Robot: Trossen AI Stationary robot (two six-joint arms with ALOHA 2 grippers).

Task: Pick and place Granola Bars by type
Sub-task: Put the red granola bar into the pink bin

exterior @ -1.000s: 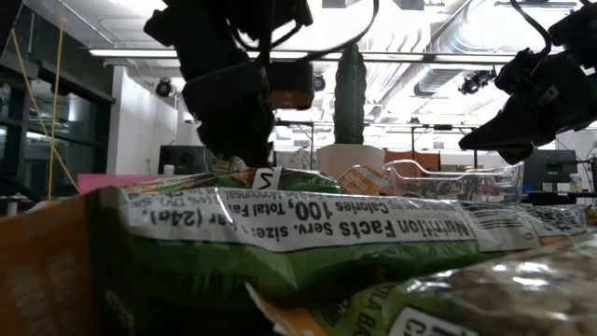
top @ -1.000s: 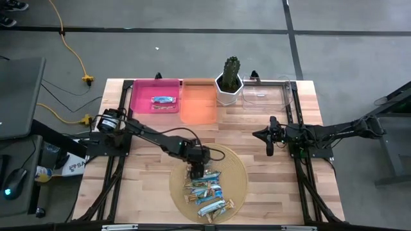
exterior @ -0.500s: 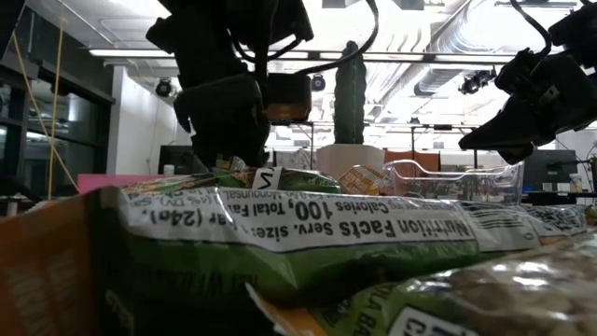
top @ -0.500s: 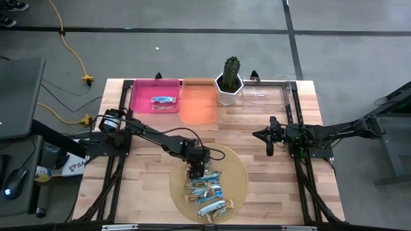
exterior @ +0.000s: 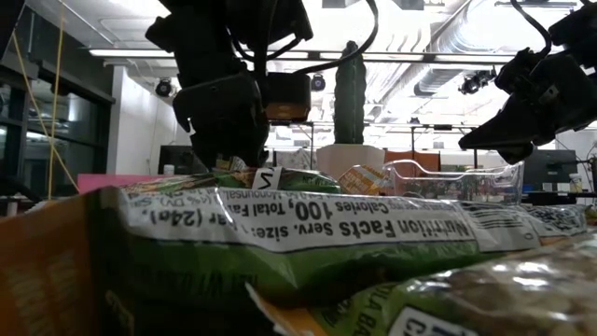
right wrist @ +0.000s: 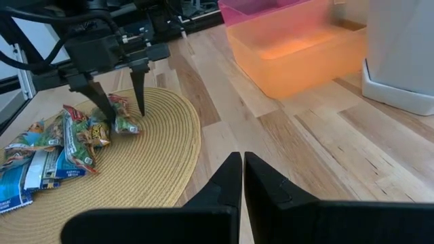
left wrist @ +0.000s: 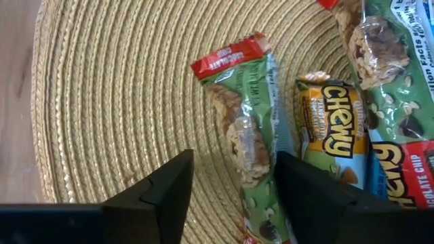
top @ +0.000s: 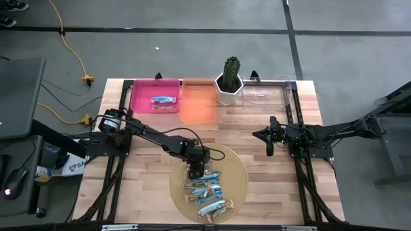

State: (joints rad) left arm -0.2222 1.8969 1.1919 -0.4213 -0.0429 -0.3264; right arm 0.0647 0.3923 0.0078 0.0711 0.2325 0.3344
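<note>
Several wrapped granola bars (top: pixel 207 192) lie in a pile on a round woven mat (top: pixel 237 170). My left gripper (top: pixel 196 172) is open above the pile's far end. Its fingers stand on either side of a green-wrapped bar with a red end (left wrist: pixel 244 129), which lies flat on the mat (left wrist: pixel 102 102). The right wrist view shows the same fingers (right wrist: pixel 139 85) astride that bar (right wrist: pixel 125 123); I see no touch. My right gripper (top: pixel 269 149) is shut and waits above the table's right part. One blue-and-white bar (top: pixel 162 100) lies in the pink bin (top: pixel 144 96).
Along the far edge stand the pink bin, an orange bin (top: pixel 199 102), a cactus in a white pot (top: pixel 230 80) and a clear bin (top: pixel 266 93). An orange chewy bar (left wrist: pixel 332 135) lies just beside the green one. Bare wood (top: pixel 257 176) lies between mat and right arm.
My left gripper has come down a little toward the far end of the pile, then kept still. The bars have not moved.
</note>
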